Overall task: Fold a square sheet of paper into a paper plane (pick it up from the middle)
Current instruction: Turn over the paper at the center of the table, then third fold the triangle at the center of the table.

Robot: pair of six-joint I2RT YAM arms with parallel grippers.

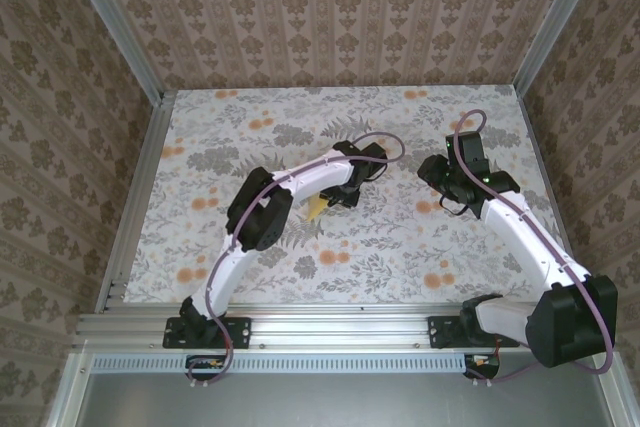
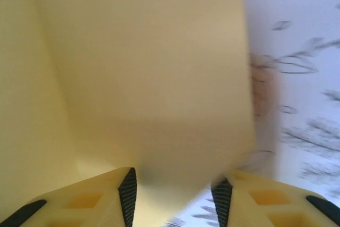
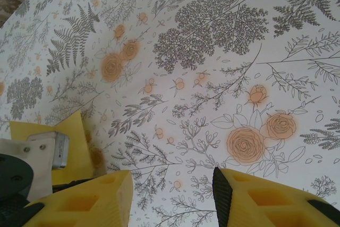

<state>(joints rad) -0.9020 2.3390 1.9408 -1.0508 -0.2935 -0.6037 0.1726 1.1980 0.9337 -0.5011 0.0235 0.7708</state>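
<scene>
Found flowered table (image 1: 400, 247) beneath both tools. Noted left arm (image 1: 300, 182) bent in over the middle and right arm (image 1: 525, 232) standing off to its right.

Recorded yellow paper (image 2: 149, 78) directly ahead of and below the left gripper (image 2: 172, 192), reaching back between its fingers (image 2: 127, 190), with one crease down the left side in the wrist view. Could not tell whether on the table or just above it. Confirmed same yellow paper well to the left of the right gripper (image 3: 172, 184), partly behind the other tool's wrist.

Judged left gripper unclenched: jaws apart, pads not pinched on the yellow paper. Judged right gripper likewise unclenched: jaws apart over bare table, nothing between them. Could not tell finished plane from part-folded square.
</scene>
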